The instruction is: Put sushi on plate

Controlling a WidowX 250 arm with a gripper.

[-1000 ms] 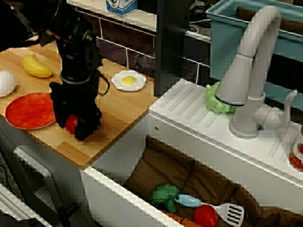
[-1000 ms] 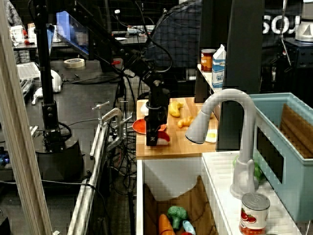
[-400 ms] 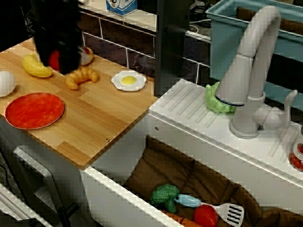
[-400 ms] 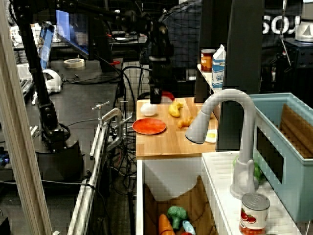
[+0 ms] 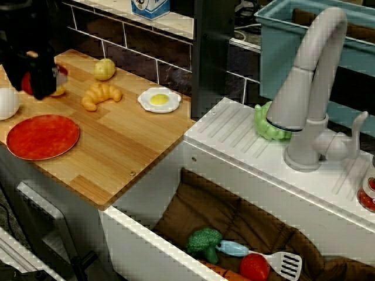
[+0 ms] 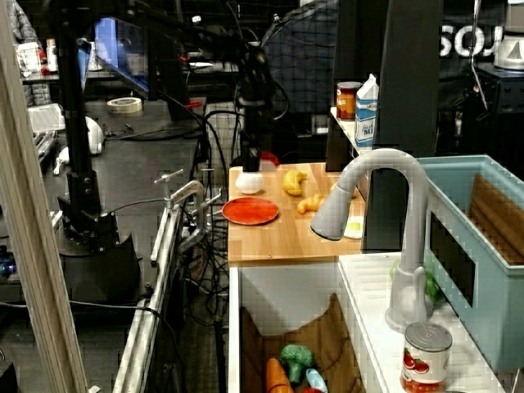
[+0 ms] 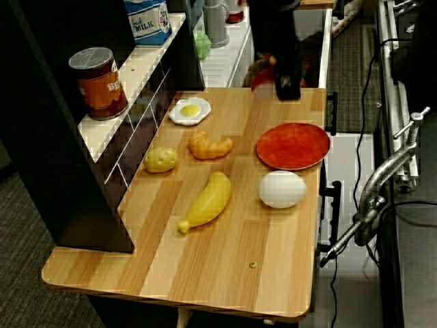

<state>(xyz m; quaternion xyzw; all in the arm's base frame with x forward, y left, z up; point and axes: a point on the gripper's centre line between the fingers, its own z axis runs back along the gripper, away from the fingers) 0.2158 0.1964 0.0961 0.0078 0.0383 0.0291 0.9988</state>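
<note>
Red-topped sushi [image 5: 26, 82] sits pinched between the black fingers of the gripper [image 5: 38, 79]. The fingers are closed on it and held clear above the wooden board [image 5: 123, 155], with red showing on either side of them. The grip looks shallow. Much of the glossy piece bulges outside the fingers, so I judge it could twist or slip free on the way down.

Below the fingers and a little toward the board's open edge lies the red-orange plate [image 5: 42, 136], bare and flat. The white egg [image 5: 7, 102] sits just beside the plate's rim, also under the fingers' reach. A descent that drifts that way could knock the egg, and being round it would roll, perhaps off the edge.

Further out from the fingers, toward the tiled wall, are the yellow potato and the croissant [image 5: 101, 95], neither touching the plate. Beyond those is the fried egg [image 5: 159, 99], well apart.

Letting go from this height is the other risk. The rim is thin, so a dropped sushi could bounce or skid off the plate.
</note>
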